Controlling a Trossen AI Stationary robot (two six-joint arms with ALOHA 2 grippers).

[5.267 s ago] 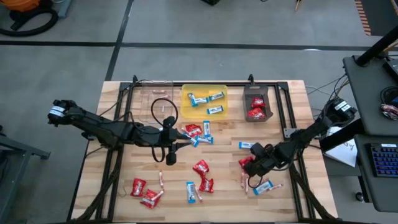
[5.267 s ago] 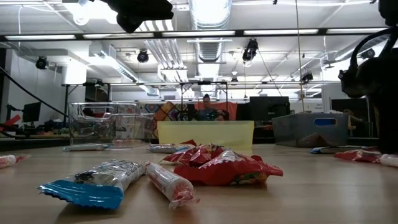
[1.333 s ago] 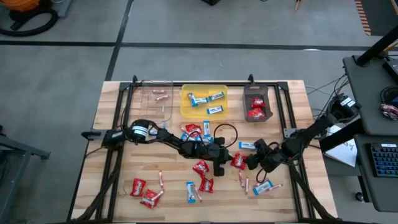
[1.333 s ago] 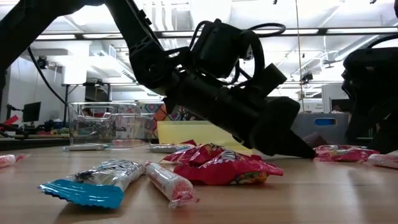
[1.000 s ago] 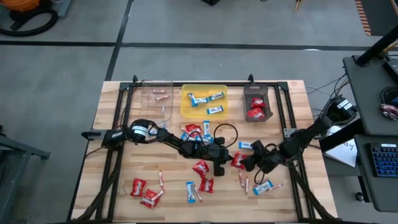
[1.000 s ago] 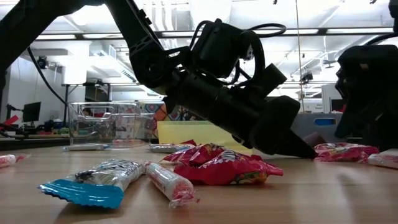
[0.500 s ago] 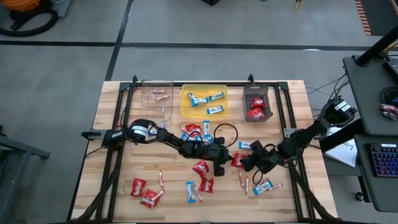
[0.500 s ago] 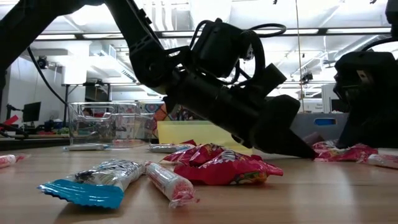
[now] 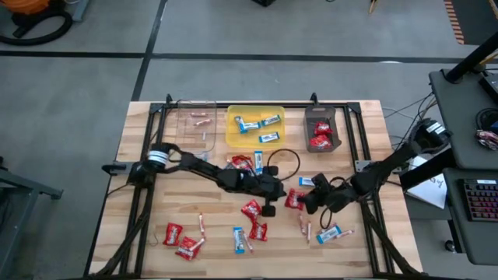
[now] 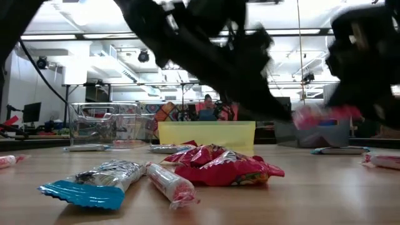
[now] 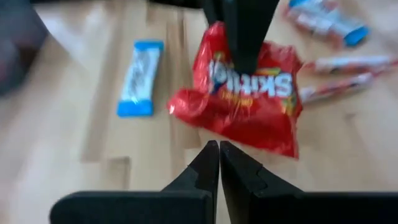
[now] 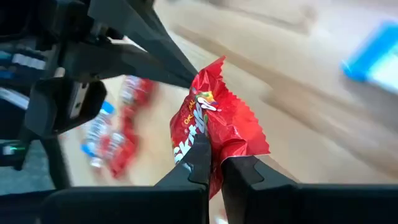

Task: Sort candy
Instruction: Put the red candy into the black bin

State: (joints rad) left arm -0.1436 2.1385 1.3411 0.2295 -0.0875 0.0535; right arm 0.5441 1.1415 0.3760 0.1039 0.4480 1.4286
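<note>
right tool [image 12: 214, 163] pinches red "skittles" packet [image 12: 211, 127] off table; left tool [image 11: 219, 163] closed, empty.

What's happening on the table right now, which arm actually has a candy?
The right gripper is shut on a red packet, with its fingers pinching the wrapper just off the wooden table. The left gripper is shut and empty beside it, facing the same red packet. The yellow tray holds blue-and-white bars, the dark tray red packets, and many candies remain loose.
</note>
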